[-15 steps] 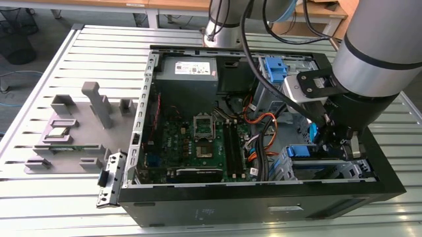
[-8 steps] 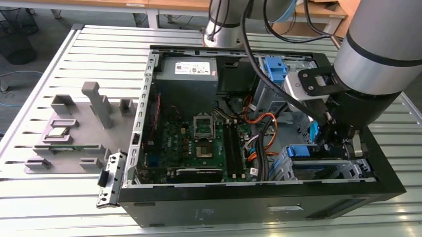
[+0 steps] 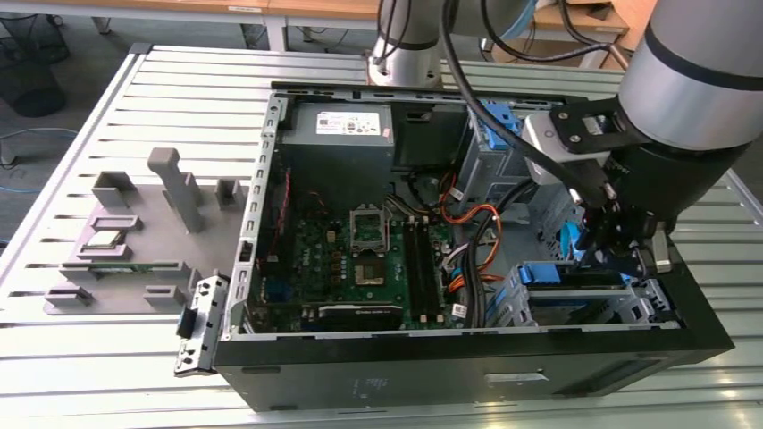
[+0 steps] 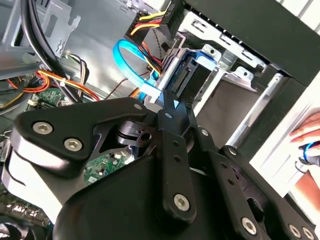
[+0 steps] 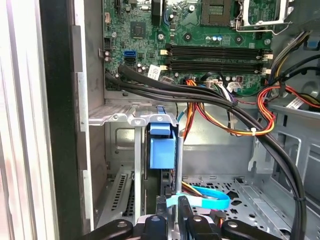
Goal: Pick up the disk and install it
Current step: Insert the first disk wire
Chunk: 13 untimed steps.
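The disk stands on edge in the metal drive cage at the case's front corner, its blue caddy end showing. In the second wrist view the disk is a dark slab with blue trim sitting in the cage's silver rails. My gripper reaches down into the cage with its fingers part open at the blue data cable. In the exterior view the gripper hangs over the drive bay at the case's right, a blue part of the disk beside its fingers.
The open computer case lies on a slatted table. Inside are the motherboard, the grey power supply and thick black cables. A blue data cable loops near the fingers. Grey fixtures stand on the exterior view's left. A hand is outside the case.
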Tool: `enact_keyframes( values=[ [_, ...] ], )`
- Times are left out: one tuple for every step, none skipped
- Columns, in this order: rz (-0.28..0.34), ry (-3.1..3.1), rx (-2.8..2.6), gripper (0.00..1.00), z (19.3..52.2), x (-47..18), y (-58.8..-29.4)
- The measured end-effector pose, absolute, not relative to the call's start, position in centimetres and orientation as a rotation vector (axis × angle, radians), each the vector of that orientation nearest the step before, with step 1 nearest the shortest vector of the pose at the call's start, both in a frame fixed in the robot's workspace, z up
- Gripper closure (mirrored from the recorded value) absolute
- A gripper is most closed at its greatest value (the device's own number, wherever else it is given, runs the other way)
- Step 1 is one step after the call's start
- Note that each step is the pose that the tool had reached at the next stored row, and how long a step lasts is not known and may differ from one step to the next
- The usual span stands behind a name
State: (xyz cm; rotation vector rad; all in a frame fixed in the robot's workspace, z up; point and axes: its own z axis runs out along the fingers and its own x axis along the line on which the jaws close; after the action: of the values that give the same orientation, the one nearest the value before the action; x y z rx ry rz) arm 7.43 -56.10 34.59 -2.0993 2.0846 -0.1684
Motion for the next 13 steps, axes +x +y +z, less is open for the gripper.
enact_keyframes(
  values=[
    [-0.168,2.085,-2.099,0.76,34.8,7.43,-56.1],
    [-0.168,2.085,-2.099,0.76,35.03,7.43,-56.1],
    [-0.168,2.085,-2.099,0.76,35.25,7.43,-56.09],
    [-0.168,2.085,-2.099,0.76,35.44,7.43,-56.1],
    [-0.168,2.085,-2.099,0.76,35.61,7.43,-56.1],
    [-0.168,2.085,-2.099,0.76,35.67,7.43,-56.1],
    [-0.168,2.084,-2.099,0.76,35.66,7.43,-56.1],
    [-0.168,2.084,-2.099,0.76,35.66,7.43,-56.1],
    [-0.168,2.084,-2.099,0.76,35.66,7.43,-56.1],
    [-0.168,2.084,-2.099,0.76,35.66,7.43,-56.1],
    [-0.168,2.085,-2.099,0.76,35.67,7.43,-56.1],
    [-0.168,2.085,-2.099,0.76,35.67,7.43,-56.1],
    [-0.167,2.085,-2.1,0.76,35.67,7.43,-56.09]
  ],
)
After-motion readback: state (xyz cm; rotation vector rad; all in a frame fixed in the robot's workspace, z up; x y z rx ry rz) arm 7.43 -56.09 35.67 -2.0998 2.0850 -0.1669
